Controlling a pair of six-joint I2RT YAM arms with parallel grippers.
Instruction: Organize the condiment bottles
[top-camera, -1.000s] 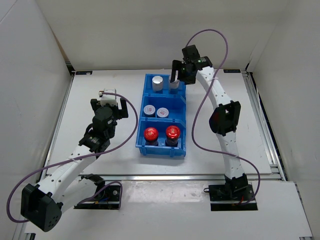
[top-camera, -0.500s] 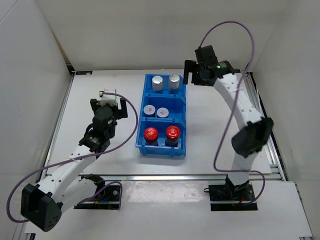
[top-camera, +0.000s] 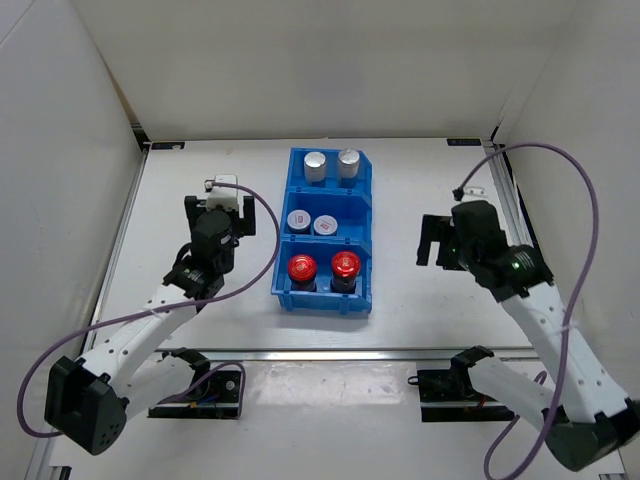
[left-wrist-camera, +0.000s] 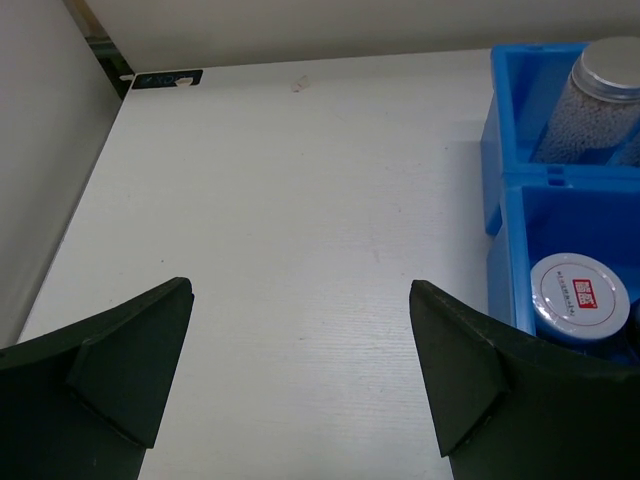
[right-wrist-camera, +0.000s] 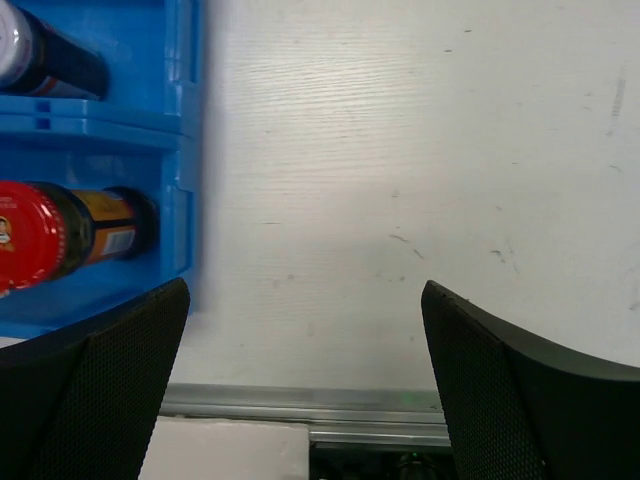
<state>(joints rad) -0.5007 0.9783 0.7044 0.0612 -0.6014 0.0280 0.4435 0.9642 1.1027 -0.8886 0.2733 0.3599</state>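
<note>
Top external: left gripper (top-camera: 218, 203) hangs wide apart and empty, just left of the bin (top-camera: 283, 292). All six bottles (top-camera: 302, 267) stand inside, paired by kind, so this looks finished. Right gripper (top-camera: 428, 240), agape and empty too, sits well right. Best now: retreat high, clear of bin walls. Open table (top-camera: 420, 180) both sides, rail (right-wrist-camera: 300, 400) along the near edge.

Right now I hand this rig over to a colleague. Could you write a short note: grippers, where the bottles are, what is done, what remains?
Left gripper: open, empty, over the table left of the bin.
Right gripper: open, empty, right of the bin.
All six are in the bin: tall silver-capped pair in the far section, short jars in the middle, red-capped pair nearest.
Done: sorted by kind.
Left: seemingly nothing to move.
</note>
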